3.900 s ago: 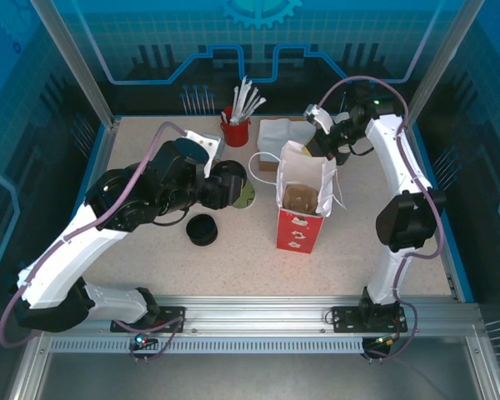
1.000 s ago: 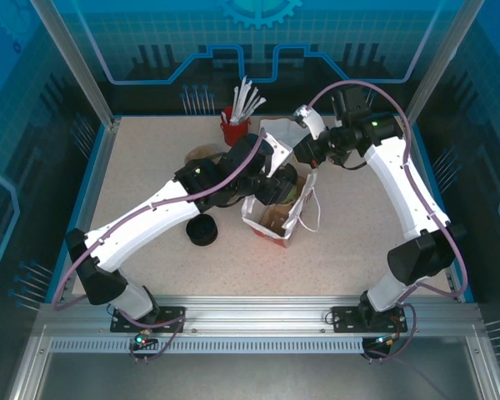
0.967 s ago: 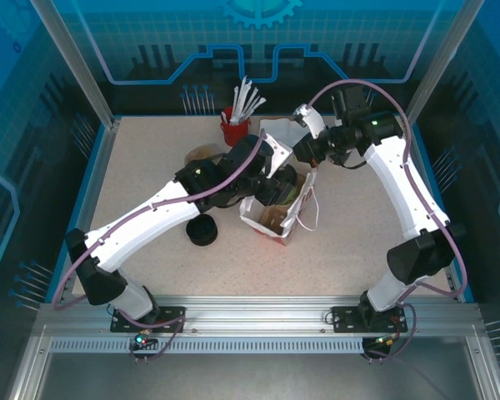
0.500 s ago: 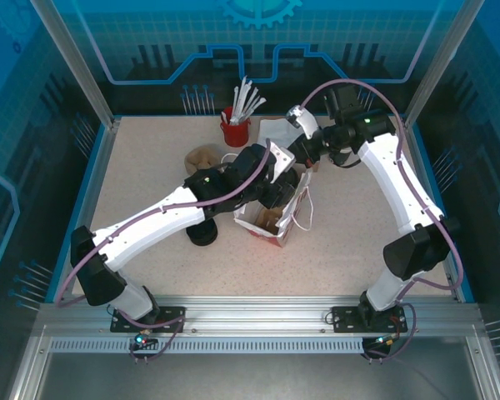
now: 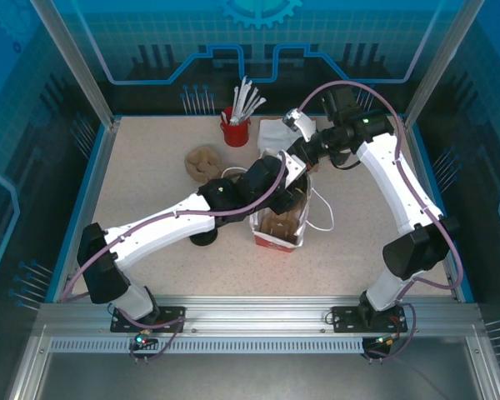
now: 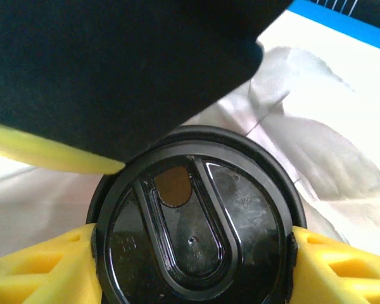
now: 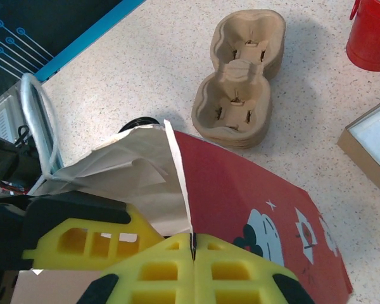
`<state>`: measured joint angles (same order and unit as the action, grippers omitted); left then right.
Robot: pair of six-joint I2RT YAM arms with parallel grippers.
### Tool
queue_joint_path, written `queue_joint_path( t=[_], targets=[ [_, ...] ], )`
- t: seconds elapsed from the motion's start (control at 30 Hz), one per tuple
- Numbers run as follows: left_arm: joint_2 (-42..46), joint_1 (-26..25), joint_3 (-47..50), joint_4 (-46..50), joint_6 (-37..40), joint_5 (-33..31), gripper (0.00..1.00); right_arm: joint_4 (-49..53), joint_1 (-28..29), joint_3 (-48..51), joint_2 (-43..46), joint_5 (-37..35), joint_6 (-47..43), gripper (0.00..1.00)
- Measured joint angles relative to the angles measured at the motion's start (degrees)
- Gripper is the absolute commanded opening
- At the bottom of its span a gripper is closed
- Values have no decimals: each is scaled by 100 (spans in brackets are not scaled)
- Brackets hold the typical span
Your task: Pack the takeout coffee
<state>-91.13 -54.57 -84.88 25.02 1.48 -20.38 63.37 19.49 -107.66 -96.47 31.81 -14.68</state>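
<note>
The takeout coffee (image 6: 193, 228) shows its round black lid with a small brown sip hole. My left gripper (image 6: 193, 253) is shut on it, a yellow finger (image 6: 44, 272) pressing each side of the cup. In the top view the left gripper (image 5: 289, 196) is at the mouth of the red and white paper bag (image 5: 277, 239), and white bag paper (image 6: 304, 145) lies behind the cup. My right gripper (image 7: 193, 250) is shut on the bag's upper rim, beside the red side (image 7: 253, 202). From above the right gripper (image 5: 304, 158) is at the bag's far edge.
A brown pulp cup carrier (image 5: 203, 162) (image 7: 240, 95) lies left of the bag. A red cup of sticks (image 5: 235, 132) (image 7: 370, 31) and a napkin box (image 5: 273, 132) stand at the back. A black lid stack (image 5: 202, 240) peeks from under the left arm.
The left arm has swung right and carried the cup to the bag's mouth. The bag has come more upright and shifted slightly right, its rim still held by the right gripper.
</note>
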Motion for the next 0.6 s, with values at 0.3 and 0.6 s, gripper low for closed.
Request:
queue_joint_path(
  t=[0.3,0.6],
  targets=[
    [-44,-74,83,-138,-4,-337,60,-39,-11,61,11,-4,-146,0],
    [-90,-85,216,-289,-4,-459,60,-118,-31,214,13,-24,-188,0]
  ],
)
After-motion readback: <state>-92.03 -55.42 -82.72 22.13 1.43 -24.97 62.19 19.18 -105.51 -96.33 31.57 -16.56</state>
